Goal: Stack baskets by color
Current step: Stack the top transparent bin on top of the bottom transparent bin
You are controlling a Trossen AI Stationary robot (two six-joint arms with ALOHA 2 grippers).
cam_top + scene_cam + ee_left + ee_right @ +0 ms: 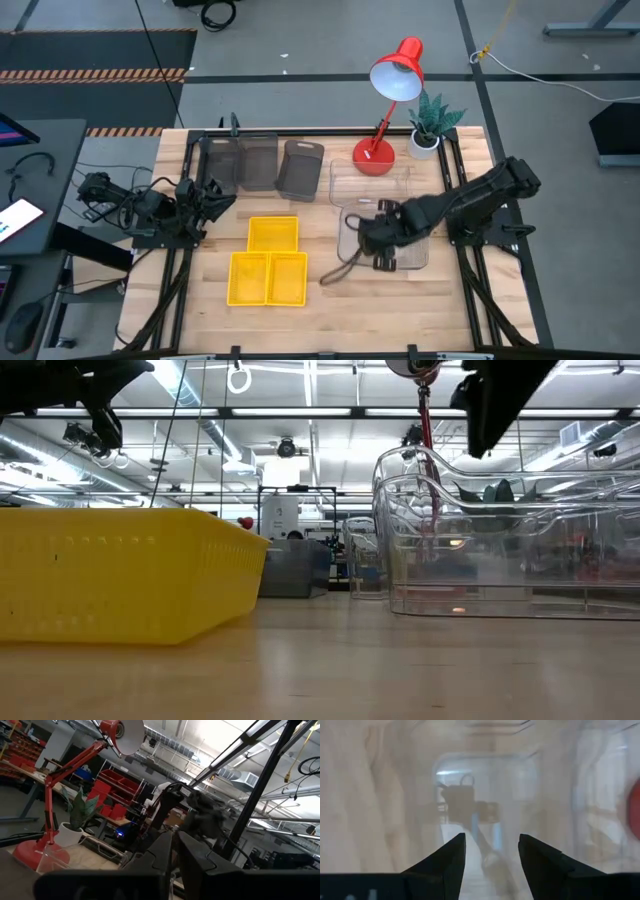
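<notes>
My right fingers (490,855) are spread, nothing between them, hovering over the clear baskets (385,235), whose clear plastic lies straight ahead of the tips. My left fingers (172,852) are pressed together, raised off the bench (330,310); the dark-grey baskets (262,162) sit just beyond them, the yellow baskets (268,262) between my two sets of fingers.

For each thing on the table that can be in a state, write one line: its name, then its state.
yellow baskets: three, side by side, unstacked.
dark-grey baskets: three in a row, unstacked.
clear baskets: by the lamp; count unclear, as is whether any are nested.
red desk lamp: upright, shade tilted.
right gripper: over a clear basket, jaws open.
left gripper: parked at the table's left edge.
</notes>
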